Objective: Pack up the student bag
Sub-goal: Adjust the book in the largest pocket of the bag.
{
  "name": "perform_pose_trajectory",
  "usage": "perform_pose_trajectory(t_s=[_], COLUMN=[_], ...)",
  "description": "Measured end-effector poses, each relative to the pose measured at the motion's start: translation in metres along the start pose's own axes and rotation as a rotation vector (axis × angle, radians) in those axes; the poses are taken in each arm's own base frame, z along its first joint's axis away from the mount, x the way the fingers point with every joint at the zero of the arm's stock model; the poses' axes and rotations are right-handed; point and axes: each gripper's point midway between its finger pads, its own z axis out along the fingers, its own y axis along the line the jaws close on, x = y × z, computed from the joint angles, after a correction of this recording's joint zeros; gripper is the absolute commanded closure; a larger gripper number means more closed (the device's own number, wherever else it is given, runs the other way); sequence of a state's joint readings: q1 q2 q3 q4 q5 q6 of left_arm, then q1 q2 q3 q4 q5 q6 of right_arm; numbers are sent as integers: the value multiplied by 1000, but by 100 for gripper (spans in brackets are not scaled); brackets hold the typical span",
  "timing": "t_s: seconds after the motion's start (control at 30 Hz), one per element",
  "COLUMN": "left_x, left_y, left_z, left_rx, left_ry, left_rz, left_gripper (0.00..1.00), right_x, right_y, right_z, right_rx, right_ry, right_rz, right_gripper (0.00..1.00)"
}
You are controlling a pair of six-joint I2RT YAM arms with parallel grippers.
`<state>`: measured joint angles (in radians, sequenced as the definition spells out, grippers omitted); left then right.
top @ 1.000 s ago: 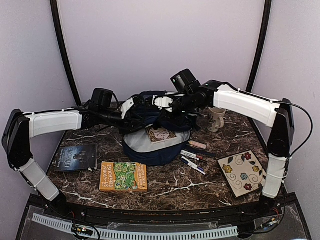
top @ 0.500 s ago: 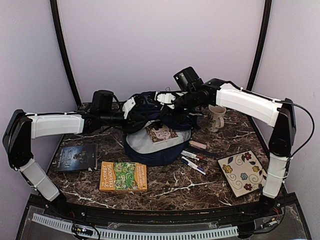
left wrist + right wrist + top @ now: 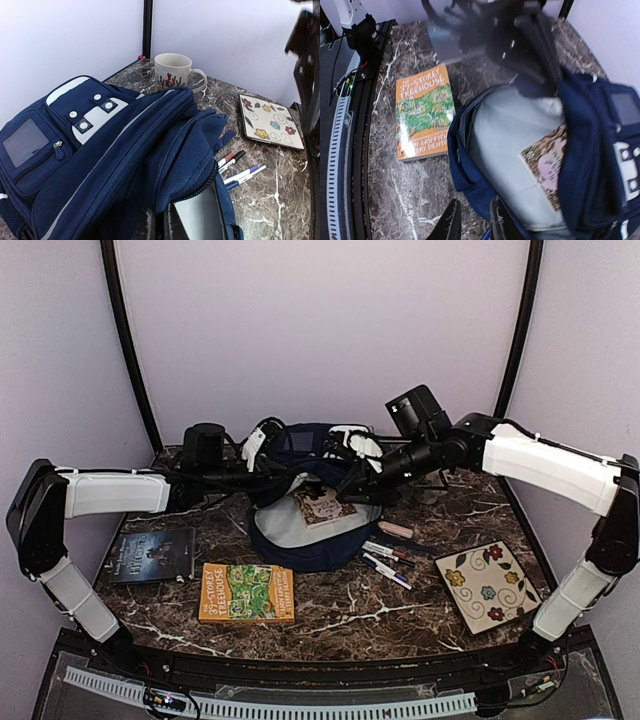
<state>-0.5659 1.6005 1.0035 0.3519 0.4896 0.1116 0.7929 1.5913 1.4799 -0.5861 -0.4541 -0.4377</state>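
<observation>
The bag (image 3: 315,535) lies in the middle of the table (image 3: 380,618), just above the centre of the overhead view. Its mouth gapes toward the lower edge of the frame, so the grey lining and a brown-covered book (image 3: 322,508) inside it show. We see the left pincer (image 3: 260,447) closed at the bag's upper left. It looks to be pinching the flap to hold the mouth up, though its wrist view shows little of the grip itself. The right pincer (image 3: 474,223) hangs over the opening with its jaws apart and nothing between them. We judge the thin pinch of cloth to be the weak point: if the fabric slips out, the flap would drop over the opening, cover the book and block anything more from going in. The two arms also meet closely above the bag, so a careless swing by either could knock the other or tug the flap loose. The mug (image 3: 172,70) stands just to the right of the bag, near the right arm, which could topple it. The pens (image 3: 388,560) lie just beside the bag's lower right edge, and dragging the bag would scatter them. The green book (image 3: 247,592) at lower left lies flat, so we expect it to be hard to lift and easy to shove toward the table's near edge.
</observation>
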Motion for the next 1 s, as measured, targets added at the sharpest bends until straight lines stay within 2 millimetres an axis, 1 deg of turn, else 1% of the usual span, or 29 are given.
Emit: perform_pose_trajectory(t_s=[0.13, 0.17, 0.23, 0.3, 0.43, 0.6, 0.7, 0.8, 0.9, 1.0], left_x=[-6, -7, -9, -13, -21, -31, -32, -37, -44, -47], left_y=[2, 2, 1, 0, 0, 2, 3, 2, 2, 3], left_z=[2, 3, 3, 4, 5, 4, -1, -8, -15, -18], left_rx=[-3, -3, -4, -7, -12, -28, -50, -73, -93, -108], left_ry=[-27, -32, -38, -44, -47, -38, -26, -28, -37, -44], left_rz=[-63, -79, -100, -113, -128, -135, -140, -141, -142, -148], left_gripper=[100, 100, 100, 100, 100, 100, 100, 100, 100, 100], right_x=[50, 59, 71, 75, 76, 78, 82, 86, 85, 85], right_y=[10, 10, 5, -5, -24, -39, -47, -55, -66, -74], right_z=[26, 32, 39, 45, 54, 62, 66, 73, 83, 91], right_rx=[-38, -34, -13, 26, 102, 160, 186, 206, 223, 234], right_ry=[101, 126, 163, 180, 207, 241, 262, 285, 297, 309], right_rz=[73, 79, 72, 39, -63, -175, -223, -264, -300, -335], right_gripper=[82, 82, 83, 83, 84, 86, 86, 85, 84, 83])
